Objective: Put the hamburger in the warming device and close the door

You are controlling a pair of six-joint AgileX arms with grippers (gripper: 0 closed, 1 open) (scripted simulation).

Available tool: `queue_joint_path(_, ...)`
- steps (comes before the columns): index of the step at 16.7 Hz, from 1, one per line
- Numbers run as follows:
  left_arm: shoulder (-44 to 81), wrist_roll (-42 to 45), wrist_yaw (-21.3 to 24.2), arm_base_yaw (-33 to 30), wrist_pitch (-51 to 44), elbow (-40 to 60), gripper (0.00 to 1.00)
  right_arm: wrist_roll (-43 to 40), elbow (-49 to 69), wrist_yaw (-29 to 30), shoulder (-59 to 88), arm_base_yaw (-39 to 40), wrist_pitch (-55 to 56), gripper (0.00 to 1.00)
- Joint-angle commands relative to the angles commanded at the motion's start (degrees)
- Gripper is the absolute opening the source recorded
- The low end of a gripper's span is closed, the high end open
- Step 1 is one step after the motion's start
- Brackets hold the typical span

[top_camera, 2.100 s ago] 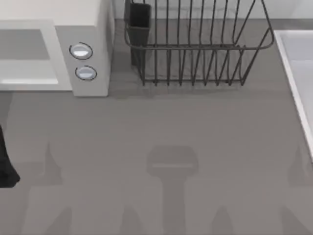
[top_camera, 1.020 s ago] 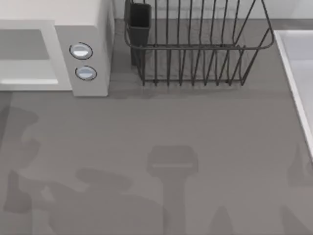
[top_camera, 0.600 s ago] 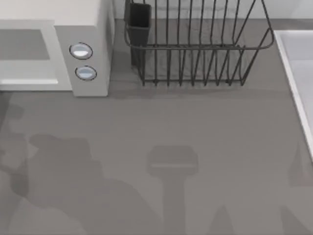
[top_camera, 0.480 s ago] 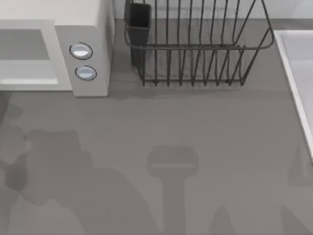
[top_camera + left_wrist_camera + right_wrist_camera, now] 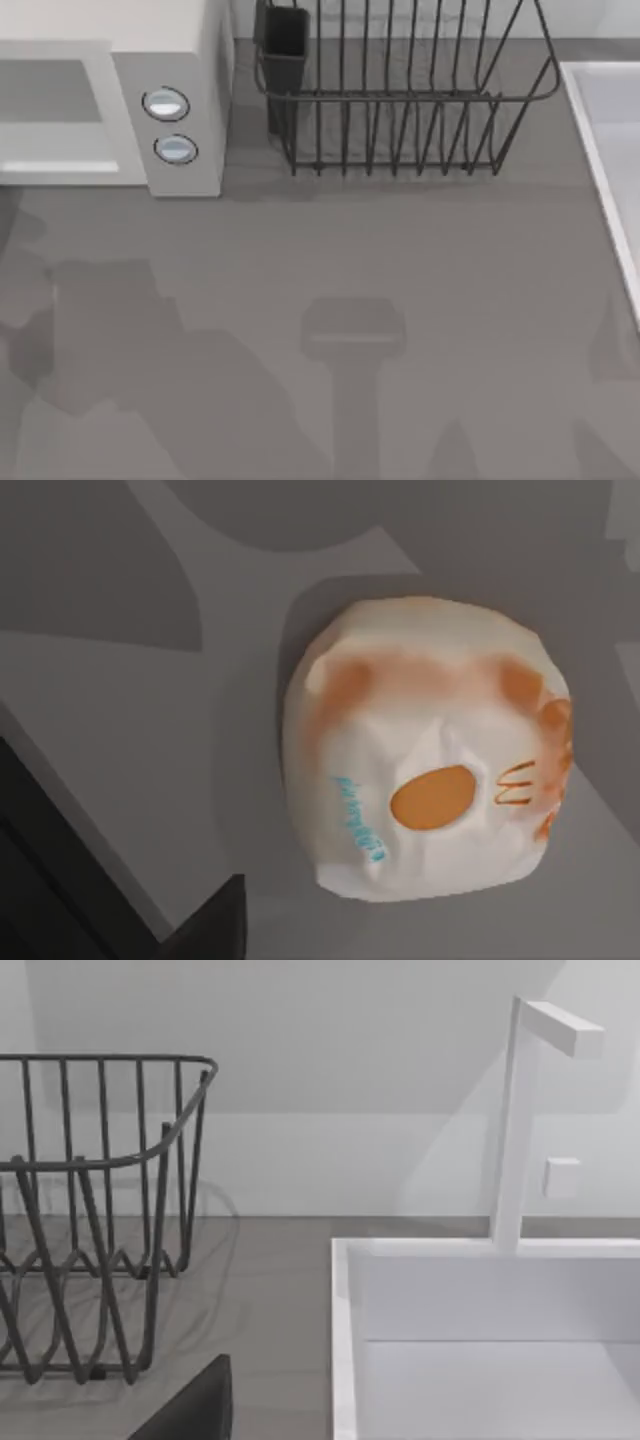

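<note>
Warming device: cut by top view's left edge (door extent unclear) | dish rack: cropped at top edge | sink: cropped at right | left gripper: dark corner sliver, finger state unreadable

1. Dish rack: black wire, sitting at the back of the counter near the middle, its wires standing upright and open.
2. Utensil cup: dark, hanging at the rack's left end.
3. Sink: white basin lying along the counter's right edge, just beside the rack's right end.
4. Faucet: white square post rising from the sink's back rim, its spout reaching out overhead.
5. Counter: grey, carrying soft shadows across its front half.
</note>
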Motion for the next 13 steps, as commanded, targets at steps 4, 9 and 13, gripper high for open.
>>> queue_joint_path(4,1.08,0.21,-0.23,1.36,4.82,-3.54,1.0,0.0,0.0,0.0,0.0,0.0,0.0,1.0)
queue_joint_path(9,6.43,0.63,-0.23,1.71,13.72,-7.26,1.0,0.0,0.0,0.0,0.0,0.0,0.0,1.0)
queue_joint_path(13,8.92,0.36,-0.23,1.34,17.14,-7.88,1.0,0.0,0.0,0.0,0.0,0.0,0.0,1.0)
